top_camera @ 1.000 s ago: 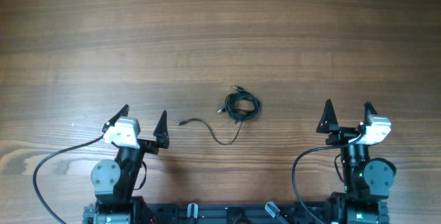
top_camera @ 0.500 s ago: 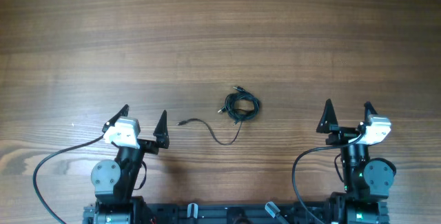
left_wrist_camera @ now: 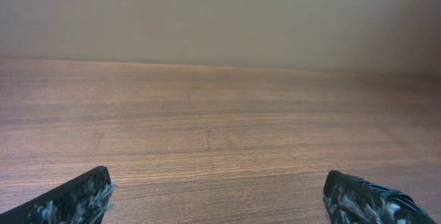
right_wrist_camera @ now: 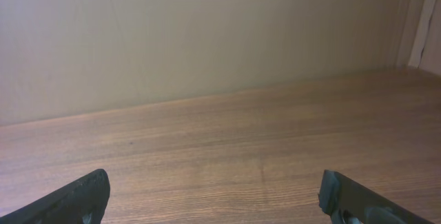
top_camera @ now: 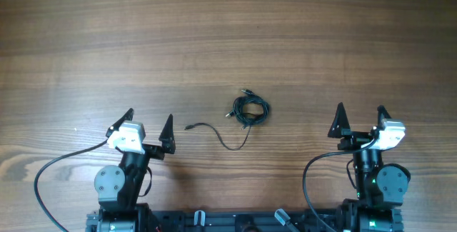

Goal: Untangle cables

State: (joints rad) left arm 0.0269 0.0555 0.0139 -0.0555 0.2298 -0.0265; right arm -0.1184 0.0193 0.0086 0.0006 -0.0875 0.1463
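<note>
— Count?
— Two: left gripper (top_camera: 150, 113), right gripper (top_camera: 360, 107), jaws spread wide, empty.
— Cables?
— Two, mid-frame: coiled cable (top_camera: 249, 111), loose cable (top_camera: 216, 133) lying left-to-right (plug pointing left).

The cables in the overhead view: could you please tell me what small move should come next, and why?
Probably the left gripper should reach toward the loose plug end of the cables, which lies nearest it; both it and the right gripper stand open and empty, apart from them.

No readable text, labels or numbers anywhere.
</note>
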